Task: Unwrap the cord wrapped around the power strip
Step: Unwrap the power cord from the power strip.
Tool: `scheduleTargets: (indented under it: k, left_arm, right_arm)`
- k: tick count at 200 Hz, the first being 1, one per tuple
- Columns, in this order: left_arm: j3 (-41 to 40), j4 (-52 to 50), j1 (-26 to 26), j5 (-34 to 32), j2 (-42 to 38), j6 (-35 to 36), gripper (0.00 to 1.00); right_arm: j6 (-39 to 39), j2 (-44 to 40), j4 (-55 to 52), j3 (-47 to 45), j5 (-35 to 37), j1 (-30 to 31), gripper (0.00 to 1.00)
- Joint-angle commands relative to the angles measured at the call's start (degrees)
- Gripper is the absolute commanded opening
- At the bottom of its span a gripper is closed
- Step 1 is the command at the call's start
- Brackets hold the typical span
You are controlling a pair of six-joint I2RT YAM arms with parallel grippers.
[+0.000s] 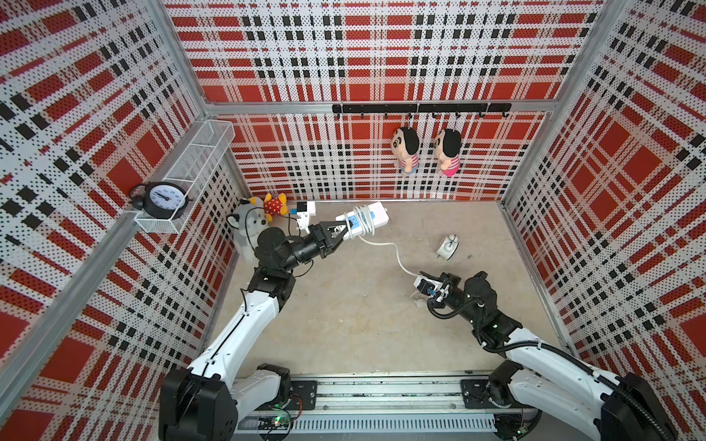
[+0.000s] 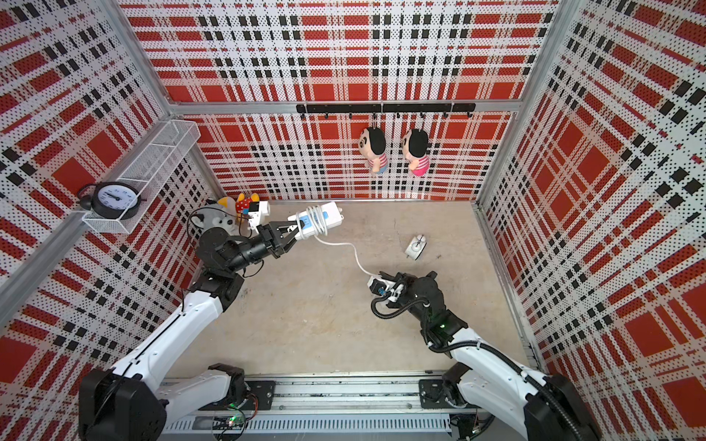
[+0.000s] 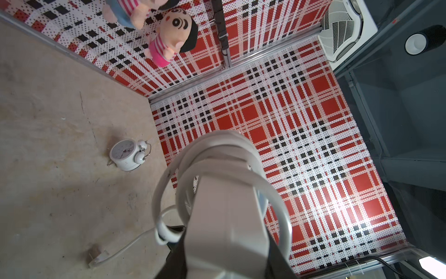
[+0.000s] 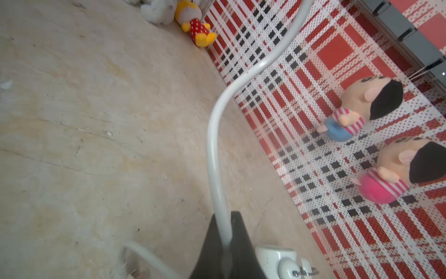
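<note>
Well to the left of a small white alarm clock (image 1: 447, 246) that lies on its side on the bench (image 1: 344, 324), and a little farther back than it, a white power strip (image 1: 376, 217) with blue socket panels is held up off the surface. The left fingers (image 1: 344, 231) clamp the end of the strip farthest from the clock, spread only as wide as its body. Several loops of white cord (image 1: 397, 256) are wound around the middle of the strip. In the left wrist view these loops hang slack around the strip (image 3: 226, 217), with the clock (image 3: 126, 154) on the bench beyond.

From the loops one free length of cord sags and runs toward a spot near the clock, in front of it and slightly to its left. There the right fingers (image 1: 421, 274) are shut tight and pinch the cord. In the right wrist view the cord (image 4: 212, 145) rises from between the two dark fingers (image 4: 241, 241) and curves away, and the clock (image 4: 277, 261) shows just beside them.

Far to the left of the clock, in the back corner, sit a plush husky (image 1: 246, 225) and a yellow plush (image 1: 275, 204) in a red spotted dress. Behind and above the clock, two dolls (image 1: 405, 149) hang from a black hook rail (image 1: 420, 109) on the rear wall. High up and far left of the clock, a wire shelf (image 1: 191, 164) carries a black alarm clock (image 1: 164, 198).
</note>
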Motion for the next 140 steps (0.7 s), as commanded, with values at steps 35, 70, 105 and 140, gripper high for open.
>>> scheduleTargets:
  k: [35, 70, 105, 140]
  left_arm:
    - [5.7, 4.7, 0.7, 1.2, 0.5, 0.0, 0.0]
    - [4.3, 7.6, -1.5, 2.2, 0.5, -1.4, 0.0]
    - [-0.5, 22.2, -8.4, 3.8, 3.5, -9.9, 0.0]
    - [-2.7, 27.8, -8.8, 2.3, 3.5, -13.0, 0.0]
  right_arm:
    - [-1.2, -2.7, 5.5, 0.0, 31.3, -0.2, 0.0]
    - [-9.8, -7.6, 9.3, 4.3, 42.5, -3.3, 0.0]
    - [-14.5, -3.9, 11.7, 3.1, 43.2, -4.1, 0.0]
    - [-3.2, 5.0, 14.9, -4.4, 41.3, -3.8, 0.0]
